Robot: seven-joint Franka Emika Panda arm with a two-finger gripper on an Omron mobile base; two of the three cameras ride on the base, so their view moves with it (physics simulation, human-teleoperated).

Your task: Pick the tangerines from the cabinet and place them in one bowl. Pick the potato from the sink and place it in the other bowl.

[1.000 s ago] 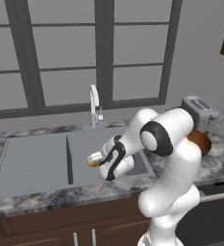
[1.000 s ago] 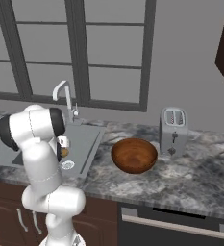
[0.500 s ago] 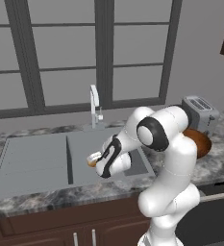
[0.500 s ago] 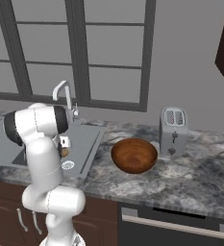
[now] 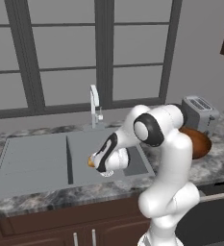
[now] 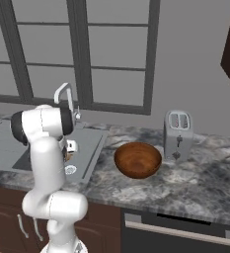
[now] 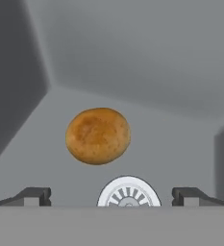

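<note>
Gripper point(image 7: 111, 197) wide open over the sink point(image 5: 31, 158), holding nothing, its finger tips point(image 7: 34, 196) spread at 7 and 5 o'clock of the hand view. Potato point(image 7: 98, 136) lies on the grey floor of the basin, just off centre toward 8 o'clock, with the round drain point(image 7: 128, 192) at 6 o'clock, close beside it. From the left base view, a sliver of potato peeks out at 9 o'clock of the wrist. Over to the right, the brown bowl point(image 6: 137, 159) waits on the counter point(image 6: 195, 183) beside the toaster point(image 6: 178, 133). Looks like the potato pick is on: next, centre the jaws over it, descend, close.
</note>
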